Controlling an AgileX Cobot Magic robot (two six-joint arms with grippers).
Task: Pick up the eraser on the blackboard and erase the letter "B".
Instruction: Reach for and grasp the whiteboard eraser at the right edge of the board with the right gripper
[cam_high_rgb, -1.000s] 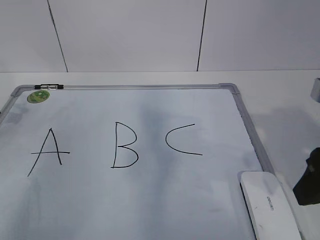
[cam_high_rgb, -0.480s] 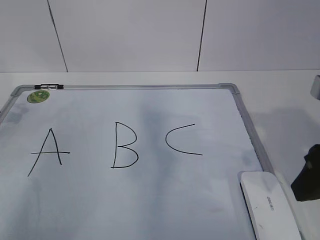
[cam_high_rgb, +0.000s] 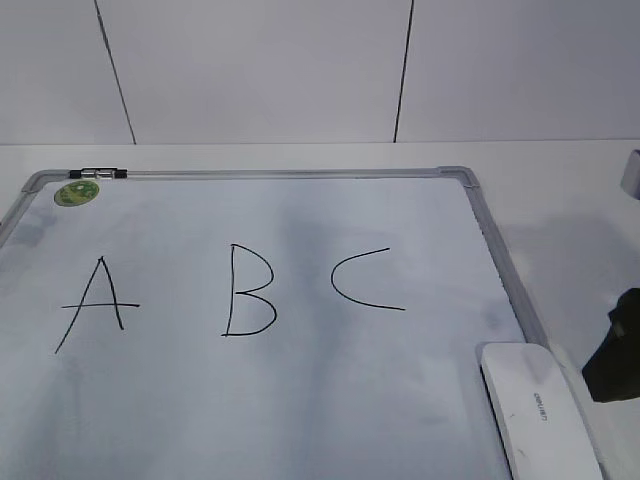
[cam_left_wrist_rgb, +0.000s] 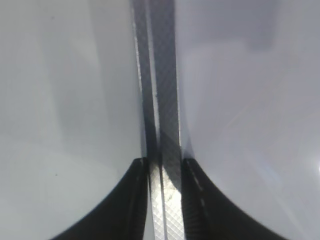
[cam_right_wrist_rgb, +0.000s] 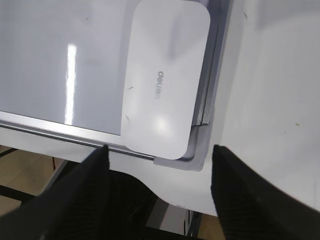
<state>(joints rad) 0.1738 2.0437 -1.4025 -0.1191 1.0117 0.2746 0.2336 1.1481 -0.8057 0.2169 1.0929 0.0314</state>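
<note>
Eraser (cam_high_rgb: 540, 410): white rounded block, laid at the near right corner of the blackboard (cam_high_rgb: 300, 400), against the frame; grey lettering "deli" is read on top in the right wrist view (cam_right_wrist_rgb: 165, 80). Its near end is cut off in the exterior view.

Letter "B" (cam_high_rgb: 248, 290): black marker, intact, set between an "A" (cam_high_rgb: 92, 305) and a "C" (cam_high_rgb: 365, 280). Green round sticker (cam_high_rgb: 76, 193): print illegible.

Right pincer (cam_right_wrist_rgb: 157, 165): spread wide, nothing held, poised above the eraser's end.

Left pincer (cam_left_wrist_rgb: 165, 175): narrowly parted, gripping the frame edge (cam_left_wrist_rgb: 157, 100).

White counter (cam_high_rgb: 570, 200): partly seen.
</note>
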